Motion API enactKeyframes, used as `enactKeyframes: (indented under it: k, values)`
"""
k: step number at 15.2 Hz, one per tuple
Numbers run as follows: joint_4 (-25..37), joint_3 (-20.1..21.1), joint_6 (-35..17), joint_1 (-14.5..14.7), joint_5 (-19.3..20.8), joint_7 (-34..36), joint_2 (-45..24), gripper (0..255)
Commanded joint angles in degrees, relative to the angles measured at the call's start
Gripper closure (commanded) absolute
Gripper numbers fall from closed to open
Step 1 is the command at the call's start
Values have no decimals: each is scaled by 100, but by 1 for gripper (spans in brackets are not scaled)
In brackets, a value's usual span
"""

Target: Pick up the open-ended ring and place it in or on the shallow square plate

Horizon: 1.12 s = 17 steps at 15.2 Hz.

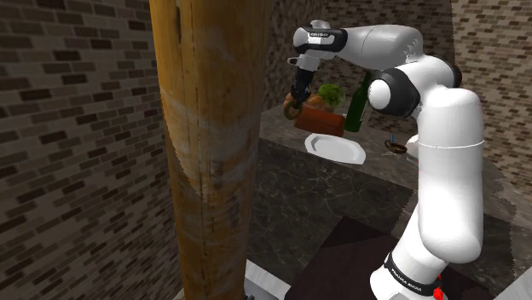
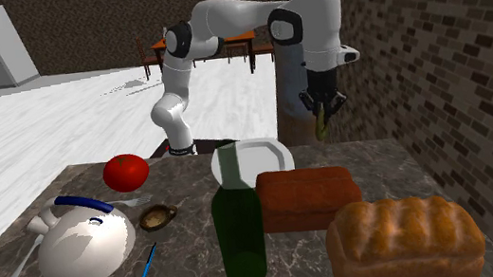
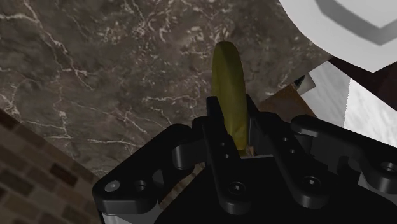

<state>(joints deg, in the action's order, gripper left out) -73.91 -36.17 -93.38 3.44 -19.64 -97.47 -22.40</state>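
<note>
My black gripper (image 3: 234,126) is shut on the open-ended ring (image 3: 230,89), an olive-yellow band seen edge-on between the fingers. In the shoulder view the ring (image 1: 291,109) hangs under the gripper (image 1: 294,98), up in the air above the dark marble counter (image 1: 281,170). The shallow white square plate (image 1: 334,147) lies on the counter, lower and toward that view's right of the ring. In the second exterior view the gripper (image 2: 319,107) holds the ring (image 2: 321,126) above the counter's far edge, to the right of the plate (image 2: 261,155). A corner of the plate (image 3: 343,25) shows beyond the ring.
A thick wooden post (image 1: 209,145) stands in the foreground of the shoulder view. On the counter are a green bottle (image 2: 238,222), a brown block (image 2: 306,196), a bread loaf (image 2: 404,236), a tomato (image 2: 125,171), a small bowl (image 2: 155,217) and a white domed object (image 2: 80,245). Brick walls stand close by.
</note>
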Motion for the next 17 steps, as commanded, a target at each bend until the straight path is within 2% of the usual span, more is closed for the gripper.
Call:
enactKeyframes:
  k: [1,4,8,12,17]
  values:
    - [-515,-91,-146,138,205,-58,411,255]
    - [-1376,-222,-380,360,625,-85,1162,255]
    - [-2314,-304,-563,502,1226,-33,2133,255]
    - [-3071,-280,-602,455,1818,52,3064,255]
    - [-3757,-182,-485,214,2406,95,4045,255]
